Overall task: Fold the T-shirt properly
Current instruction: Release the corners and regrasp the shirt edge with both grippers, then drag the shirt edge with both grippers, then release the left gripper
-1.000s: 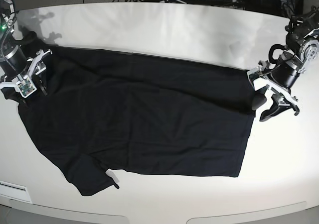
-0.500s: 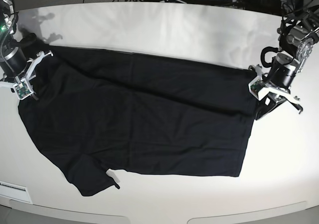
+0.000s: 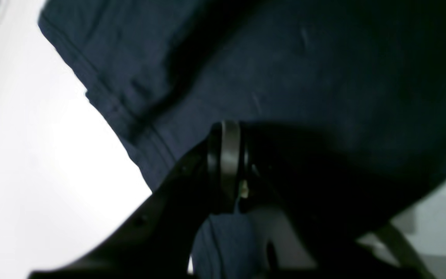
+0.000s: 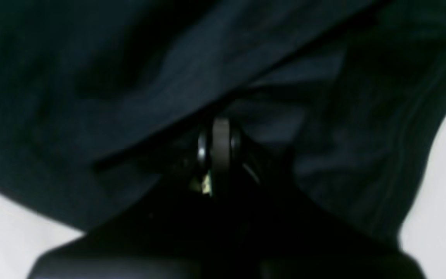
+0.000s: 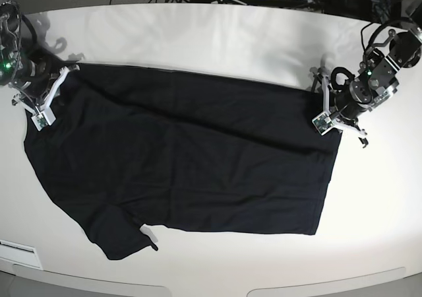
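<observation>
With my left gripper (image 5: 328,120) and right gripper (image 5: 45,105) both clamped tight on the far corners of the T-shirt (image 5: 184,158) spread across the table (image 5: 217,36), I judge uneven lifting between my 2 arms could skew the fold.

Bright glare on table (image 5: 217,39); wrist views dim, perhaps defocused.

No lettering, brand, number or sign can be read anywhere. The plain black short-sleeved T-shirt of soft matte fabric (image 5: 178,158) bears no print, and the white label strip (image 5: 16,247) at the worktop's seven o'clock edge is too small to read.
</observation>
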Available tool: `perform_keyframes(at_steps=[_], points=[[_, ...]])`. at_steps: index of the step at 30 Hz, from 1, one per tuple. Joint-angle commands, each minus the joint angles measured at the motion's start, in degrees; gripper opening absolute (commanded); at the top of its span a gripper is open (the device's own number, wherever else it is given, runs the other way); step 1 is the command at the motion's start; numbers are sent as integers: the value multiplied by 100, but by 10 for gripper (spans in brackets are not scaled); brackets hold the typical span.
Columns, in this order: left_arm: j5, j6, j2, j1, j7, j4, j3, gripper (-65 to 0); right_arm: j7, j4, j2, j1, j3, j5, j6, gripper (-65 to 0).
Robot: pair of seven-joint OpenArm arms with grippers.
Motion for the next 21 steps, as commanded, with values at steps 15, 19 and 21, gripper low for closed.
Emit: perform_keyframes(at_steps=[15, 19, 21], points=[[-129, -964, -166, 748, 984, 70, -68, -650, -938, 157, 114, -107, -63, -146, -61, -650], [-286, -1080, -168, 1010, 1309, 94, -68, -650, -1064, 160, 114, -120, -63, -96, -26, -650], [-284, -1073, -170, 1119, 1451, 168, -68, -650, -1259, 160, 116, -120, -63, 68, 105, -650]])
